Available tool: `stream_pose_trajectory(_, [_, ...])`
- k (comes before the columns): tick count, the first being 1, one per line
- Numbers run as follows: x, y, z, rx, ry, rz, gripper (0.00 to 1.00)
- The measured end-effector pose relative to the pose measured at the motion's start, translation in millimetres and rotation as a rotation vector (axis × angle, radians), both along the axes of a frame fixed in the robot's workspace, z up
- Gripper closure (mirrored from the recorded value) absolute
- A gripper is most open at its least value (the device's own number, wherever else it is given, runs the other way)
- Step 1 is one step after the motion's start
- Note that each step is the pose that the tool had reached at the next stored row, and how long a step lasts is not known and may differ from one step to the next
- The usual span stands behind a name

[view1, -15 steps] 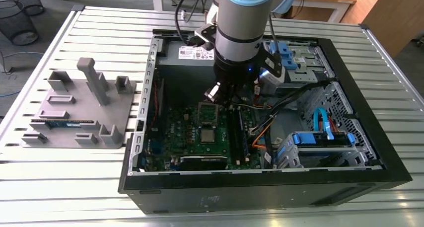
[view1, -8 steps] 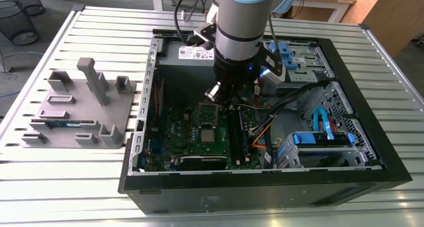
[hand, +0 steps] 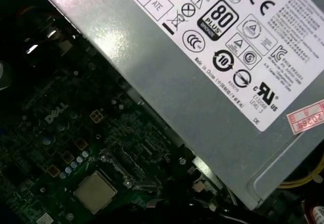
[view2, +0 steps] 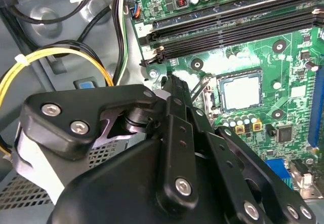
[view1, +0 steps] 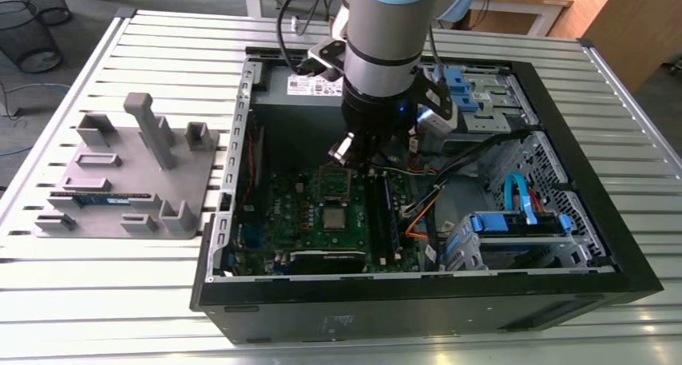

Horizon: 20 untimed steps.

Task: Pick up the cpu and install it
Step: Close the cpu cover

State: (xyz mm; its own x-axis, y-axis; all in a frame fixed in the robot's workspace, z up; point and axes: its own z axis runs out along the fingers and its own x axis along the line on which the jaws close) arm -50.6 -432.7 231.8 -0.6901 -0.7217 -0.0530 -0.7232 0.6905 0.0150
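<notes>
1. Cpu [view2: 241,91]: lies flat in the socket on the green motherboard [view2: 288,57], silvery top up (same spot in the first wrist view, cpu [hand: 94,191]).
2. Gripper [view2: 174,82]: hangs just beside the socket, apart from the cpu; clenched shut, holding nothing.
3. Memory slots [view2: 228,26]: run long and black alongside the socket, at the exterior view's right of it.
4. Power supply [hand: 202,82]: grey and labelled, sits at the board's edge beyond the socket.
5. Yellow cable [view2: 61,57]: loops over the metal floor near the gripper's body.
6. Case [view1: 596,253]: lies open on the slatted table [view1: 107,317], with the arm [view1: 389,29] reaching down into it.
7. Holder [view1: 128,181]: grey, stands on the table at the exterior view's left of the case, well apart from the cpu, and carries a memory stick [view1: 107,196].
</notes>
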Motion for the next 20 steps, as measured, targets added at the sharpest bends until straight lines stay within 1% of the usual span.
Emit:
stream_pose_trajectory(3, [-0.2,0.1,0.2,-0.0002,0.0000,0.013,0.89])
stream_pose_trajectory(10, [-0.2,0.1,3.3,-0.0001,-0.0002,0.038,0.89])
stream_pose_trajectory(15, [-0.4,0.0,4.4,-0.0029,0.0002,0.059,0.89])
stream_pose_trajectory(20, [-0.6,0.1,5.1,-0.0039,0.0000,0.080,0.89])
